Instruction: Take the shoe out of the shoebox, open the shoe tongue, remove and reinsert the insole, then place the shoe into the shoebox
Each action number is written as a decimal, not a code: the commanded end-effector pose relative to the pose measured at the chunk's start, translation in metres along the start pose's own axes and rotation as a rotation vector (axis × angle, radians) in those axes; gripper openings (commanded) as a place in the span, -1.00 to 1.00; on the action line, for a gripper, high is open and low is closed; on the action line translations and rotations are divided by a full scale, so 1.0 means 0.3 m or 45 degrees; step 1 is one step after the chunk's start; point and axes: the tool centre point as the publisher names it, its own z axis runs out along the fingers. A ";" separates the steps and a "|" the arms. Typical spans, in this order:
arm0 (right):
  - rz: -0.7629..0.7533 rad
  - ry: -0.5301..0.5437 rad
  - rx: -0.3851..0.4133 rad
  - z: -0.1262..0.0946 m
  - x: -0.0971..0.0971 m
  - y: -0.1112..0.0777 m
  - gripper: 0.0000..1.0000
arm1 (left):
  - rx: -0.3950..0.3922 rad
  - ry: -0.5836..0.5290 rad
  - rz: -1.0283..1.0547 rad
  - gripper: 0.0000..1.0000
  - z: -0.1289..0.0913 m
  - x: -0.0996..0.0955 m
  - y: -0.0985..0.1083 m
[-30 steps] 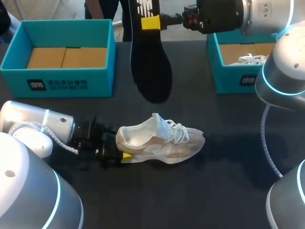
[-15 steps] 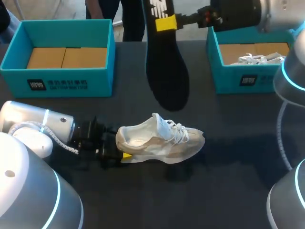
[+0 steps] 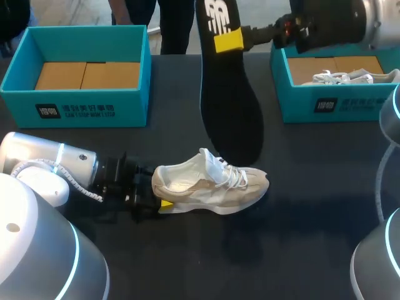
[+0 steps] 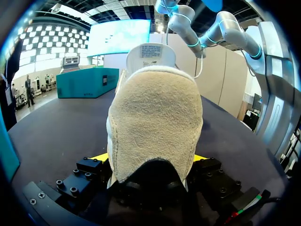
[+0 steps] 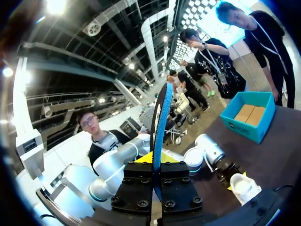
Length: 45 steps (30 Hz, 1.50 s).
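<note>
insole (image 3: 228,94): upper end cut off | left claw (image 3: 159,192): tips probably behind shoe (image 3: 209,182)

Black table (image 3: 300,250), matte top, soft shadows

My right claw (image 3: 229,41) has carried the black insole (image 3: 230,106) to the right over the far half of the desk (image 3: 300,212), and a little higher and nearer as well. A second ago the insole's lower tip hung well apart from the white shoe (image 3: 209,185); now it hangs just beside the shoe's tongue and laces. My right arm has drawn back to the right, uncovering more of the right shoebox (image 3: 312,107).
</note>
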 end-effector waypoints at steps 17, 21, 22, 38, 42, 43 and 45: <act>0.046 -0.058 -0.096 0.009 0.020 -0.125 -1.00 | -0.004 -0.001 0.000 -1.00 0.004 0.002 0.009; 0.046 -0.058 -0.096 0.009 0.020 -0.125 -1.00 | -0.004 -0.001 0.000 -1.00 0.004 0.002 0.009; 0.046 -0.058 -0.096 0.009 0.020 -0.125 -1.00 | -0.004 -0.001 0.000 -1.00 0.004 0.002 0.009; 0.046 -0.058 -0.096 0.009 0.020 -0.125 -1.00 | -0.004 -0.001 0.000 -1.00 0.004 0.002 0.009; 0.046 -0.058 -0.096 0.009 0.020 -0.125 -1.00 | -0.041 0.010 0.002 1.00 -0.025 0.005 0.004; 0.046 -0.058 -0.096 0.009 0.020 -0.125 -1.00 | -0.041 0.011 0.002 1.00 -0.030 0.004 0.003; 0.046 -0.058 -0.096 0.009 0.020 -0.125 -1.00 | -0.045 0.000 -0.003 1.00 -0.038 0.001 0.003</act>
